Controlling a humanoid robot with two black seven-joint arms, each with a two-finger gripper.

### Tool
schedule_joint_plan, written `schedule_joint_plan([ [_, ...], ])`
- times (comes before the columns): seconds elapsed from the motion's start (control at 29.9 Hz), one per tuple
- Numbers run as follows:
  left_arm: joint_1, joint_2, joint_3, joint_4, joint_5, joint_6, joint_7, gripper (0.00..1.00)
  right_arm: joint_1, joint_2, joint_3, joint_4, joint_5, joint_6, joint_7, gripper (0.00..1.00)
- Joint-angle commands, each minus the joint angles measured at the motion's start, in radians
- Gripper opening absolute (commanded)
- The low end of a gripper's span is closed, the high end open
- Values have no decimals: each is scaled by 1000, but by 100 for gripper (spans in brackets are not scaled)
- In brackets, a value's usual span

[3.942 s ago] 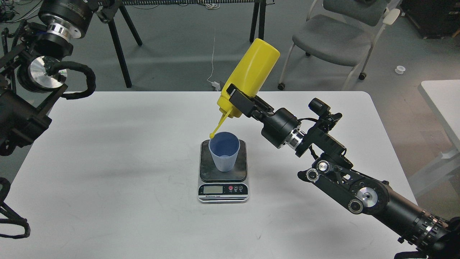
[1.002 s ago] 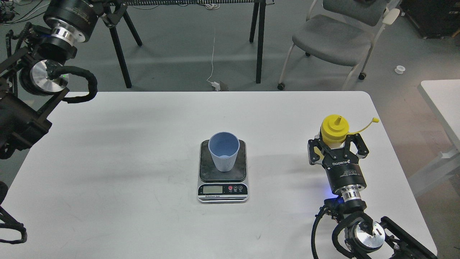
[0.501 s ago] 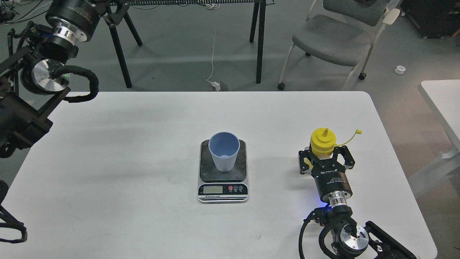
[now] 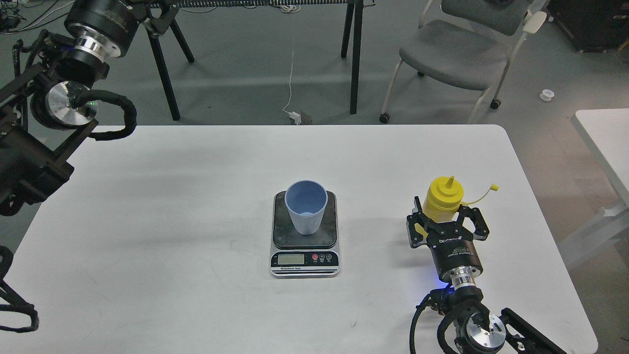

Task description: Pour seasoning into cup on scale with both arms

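1. White desk (image 4: 172,206) fills most of the frame, seen from above & slightly fwd; grey floor beyond it along the top.
2. Scale (image 4: 304,231) sits at centre of frame, just below the middle: dark mottled plate, silver front w/ small LCD & round buttons facing the bottom edge.
3. Cup (image 4: 306,206), light blue & ribbed, stands upright on the scale's plate, open mouth up. Contents can't be made out.
4. Seasoning (image 4: 442,199): yellow squeeze bottle, upright on the desk at centre-right, well apart from the scale. Pointed nozzle up; small cap on a thin yellow tether sticks out to the right.
5. Right tool (image 4: 446,223) comes up from the lower right corner, its arm w/ silver joints & black cables below it. Fingers spread wide to either side of the bottle's lower body; they look apart from it, not gripping.
6. Left arm (image 4: 64,98) occupies the upper left of frame: big black housings, silver discs, looped black cable. Its tool is partly visible; its fingertips lie beyond the frame edge.
7. Background: grey chair (image 4: 462,54) at upper right, black stand legs (image 4: 164,69) at upper left & top centre, part of a second white desk (image 4: 607,137) at right edge.
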Motion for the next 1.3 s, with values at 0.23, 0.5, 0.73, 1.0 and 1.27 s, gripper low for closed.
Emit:
schedule_joint_plan([
  [0.23, 5, 2, -2, 0, 0, -1, -1, 100, -123, -45, 3, 119, -1, 0, 9, 98],
  [0.5, 5, 10, -2, 0, 0, -4, -1, 99, -253, -171, 1, 291, -47, 0, 9, 98],
  [0.73, 6, 11, -8, 0, -2, -5, -1, 100, -250, -461, 79, 393, -141, 0, 9, 98],
  [1.0, 13, 11, -9, 14, -3, -6, 2, 100, -21, -542, 233, 177, -143, 0, 9, 100],
  [1.27, 97, 16, -43, 60, -23, -58, 25, 100, 245, -536, 225, -77, -135, 0, -63, 100],
])
